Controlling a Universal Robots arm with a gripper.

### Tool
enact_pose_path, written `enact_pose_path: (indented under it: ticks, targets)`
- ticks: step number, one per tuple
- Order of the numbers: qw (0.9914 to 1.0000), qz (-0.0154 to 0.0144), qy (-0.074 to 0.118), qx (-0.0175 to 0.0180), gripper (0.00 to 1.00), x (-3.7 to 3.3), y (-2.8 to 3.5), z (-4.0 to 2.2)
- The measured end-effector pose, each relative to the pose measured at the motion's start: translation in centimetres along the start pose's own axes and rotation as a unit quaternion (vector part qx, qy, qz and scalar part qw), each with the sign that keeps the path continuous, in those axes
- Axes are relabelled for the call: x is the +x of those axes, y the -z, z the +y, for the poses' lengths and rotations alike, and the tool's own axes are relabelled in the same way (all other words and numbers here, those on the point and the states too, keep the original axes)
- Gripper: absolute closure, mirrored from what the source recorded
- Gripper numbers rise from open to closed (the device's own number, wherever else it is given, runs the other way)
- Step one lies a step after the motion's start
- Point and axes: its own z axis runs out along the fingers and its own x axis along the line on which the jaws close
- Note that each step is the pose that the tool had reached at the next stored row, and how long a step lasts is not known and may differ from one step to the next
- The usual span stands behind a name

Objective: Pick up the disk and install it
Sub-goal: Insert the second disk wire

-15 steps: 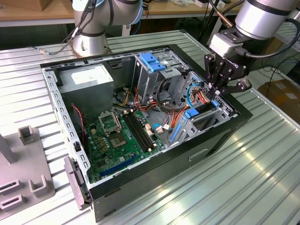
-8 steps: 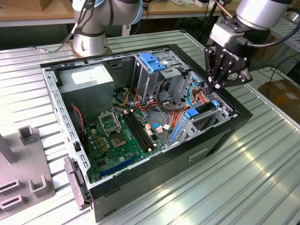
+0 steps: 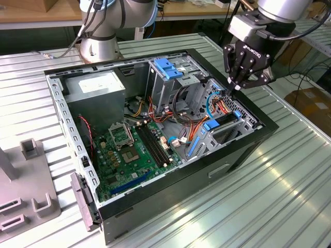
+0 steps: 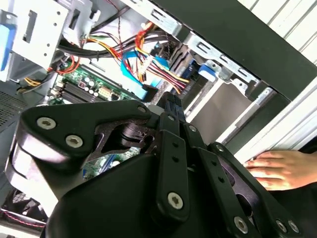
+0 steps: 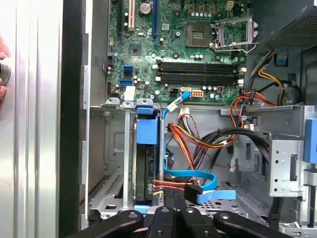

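Note:
The disk, a dark drive with bright blue carrier tabs at its ends, sits on edge in the drive bay at the front corner of the open computer case. The first wrist view shows the disk standing in that bay, with a blue tab on top. My gripper hangs just above the bay, close to the disk's far end. Its black fingers are shut together with nothing between them, as seen in both wrist views.
Bundled cables and a blue flat cable lie beside the bay. A tall grey cage with a blue latch, the motherboard and the power supply share the case. A person's hand rests outside it.

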Motion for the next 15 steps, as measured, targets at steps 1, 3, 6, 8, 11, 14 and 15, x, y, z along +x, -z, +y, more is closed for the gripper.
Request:
enact_pose_path:
  ticks: [1, 3, 6, 8, 11, 14, 15]
  targets:
    - [1.0, -0.0001, 0.0, -0.0001, 0.9, -0.37, 0.0, -0.01]
    - [1.0, -0.0001, 0.0, -0.0007, 0.9, -0.96, 0.02, -0.02]
    - [1.0, -0.0001, 0.0, -0.0018, 0.9, -1.44, 0.04, -0.02]
    - [1.0, -0.0001, 0.0, -0.0028, 0.9, -1.75, 0.05, -0.03]
    - [0.99999, -0.0001, 0.0, -0.0035, 0.9, -1.79, 0.07, -0.03]
    - [0.99999, 0.0, 0.0, -0.0036, 0.9, -1.97, 0.07, -0.04]
    - [0.99999, 0.0001, 0.0, -0.0036, 0.9, -2.06, 0.05, -0.04]
